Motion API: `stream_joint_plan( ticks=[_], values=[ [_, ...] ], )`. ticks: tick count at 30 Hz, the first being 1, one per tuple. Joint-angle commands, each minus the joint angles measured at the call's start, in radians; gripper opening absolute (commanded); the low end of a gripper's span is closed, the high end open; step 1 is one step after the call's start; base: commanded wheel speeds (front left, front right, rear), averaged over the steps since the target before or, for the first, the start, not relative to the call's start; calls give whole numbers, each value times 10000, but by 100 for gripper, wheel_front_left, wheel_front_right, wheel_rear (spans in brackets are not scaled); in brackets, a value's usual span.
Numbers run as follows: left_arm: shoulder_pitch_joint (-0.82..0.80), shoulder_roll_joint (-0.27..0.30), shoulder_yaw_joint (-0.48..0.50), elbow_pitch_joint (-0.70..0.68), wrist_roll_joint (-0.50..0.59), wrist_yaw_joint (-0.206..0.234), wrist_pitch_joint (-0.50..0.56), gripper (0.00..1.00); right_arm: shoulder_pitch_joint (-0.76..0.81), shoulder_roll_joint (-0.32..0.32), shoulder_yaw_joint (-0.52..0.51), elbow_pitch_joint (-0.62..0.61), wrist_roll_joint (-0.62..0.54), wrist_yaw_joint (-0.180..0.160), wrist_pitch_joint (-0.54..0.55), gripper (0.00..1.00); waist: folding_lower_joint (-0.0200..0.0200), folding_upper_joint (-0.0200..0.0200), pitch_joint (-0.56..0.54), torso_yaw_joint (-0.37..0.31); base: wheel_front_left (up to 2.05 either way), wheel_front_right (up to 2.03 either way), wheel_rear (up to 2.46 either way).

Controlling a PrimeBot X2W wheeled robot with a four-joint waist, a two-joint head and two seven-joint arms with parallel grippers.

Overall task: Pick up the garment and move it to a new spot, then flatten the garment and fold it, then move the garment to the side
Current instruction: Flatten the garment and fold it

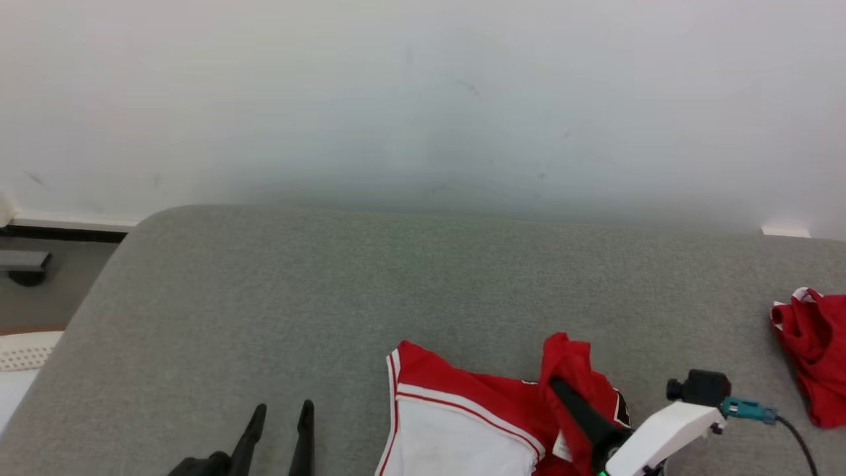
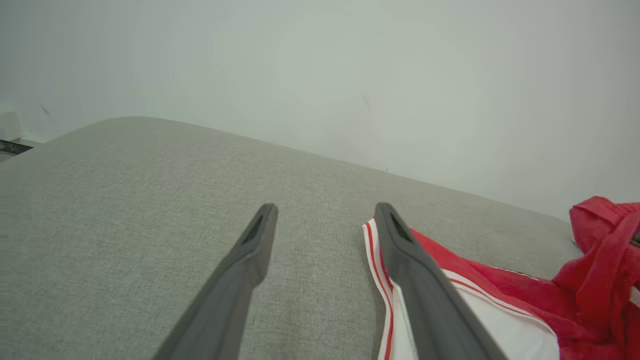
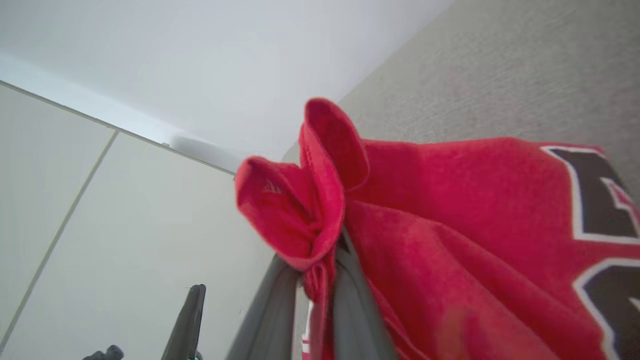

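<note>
Garment [image 1: 462, 410], 5 o'clock on surface [image 1: 330, 277]: right tool [image 1: 556, 383] clenched on raised red fold, evidently to lift; left tool [image 1: 283, 404] released, 7 o'clock.

- The left gripper [image 1: 283, 406] sits at the lower left of the head view, with both dark fingers pointing up the view.
- Its jaws are spread wide, tips well apart, and there is nothing between them.
- The right gripper [image 1: 554, 382] sits at the lower right of the head view, with its fingers angled up and to the left.
- Its jaws are drawn close together and pinch a fold of the garment [image 1: 568, 357]. The fold bunches over the fingertips.
- The right wrist housing [image 1: 667, 430] is pale and tilted, and it carries a black wrist camera [image 1: 704, 387].
</note>
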Motion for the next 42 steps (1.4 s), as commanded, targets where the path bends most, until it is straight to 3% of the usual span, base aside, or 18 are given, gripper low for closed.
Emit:
stream_joint_plan(
  ticks=[1, 10, 18, 19, 20, 21, 27, 34, 42],
  values=[
    [-116, 45, 6, 65, 61, -19, 0, 100, -267, 8, 555, 219, 281, -9, -518, 0, -1, -1, -9, 398, 0, 0, 0],
    [-248, 43, -131, 347, 133, -113, 0, 100, -1477, 6, 3570, 1784, 3016, -6, -2397, 0, -1, -1, 20, 1828, 0, 0, 0],
    [-372, 45, -146, 461, 122, -174, 0, 100, -2606, 5, 5274, 3297, 4803, -6, -3516, 1, -1, -1, 169, 2513, 0, 0, 0],
    [-377, 43, -146, 469, 110, -165, 0, 100, -2731, 6, 5461, 3517, 4984, -6, -3606, 29, -1, -1, 184, 2536, 0, 0, 0],
    [-377, 43, -137, 472, 99, -162, 2, 100, -2866, 5, 5647, 3726, 5172, -6, -3744, 74, -1, -1, 199, 2546, 0, 0, 0],
    [-371, 43, -124, 478, 87, -154, 2, 100, -2975, 5, 5843, 3923, 5303, -6, -3850, 100, -1, -1, 206, 2543, 0, 0, 0],
    [-250, 43, -43, 514, -8, -113, 2, 100, -3566, 5, 6797, 4512, 6000, -6, -4502, 100, -1, -1, 236, 2183, 0, 0, 0],
    [-206, 43, 22, 410, -101, -44, 0, 100, -4061, -69, 7015, 3893, 6002, -6, -4999, 100, -1, -1, 196, 1562, 0, 0, 0],
    [-105, 48, 254, 111, -78, -8, 0, 100, -4177, -2082, 6643, 2282, 4473, -6, -6161, 100, -1, -1, 24, 662, 0, 0, 0]
  ],
)
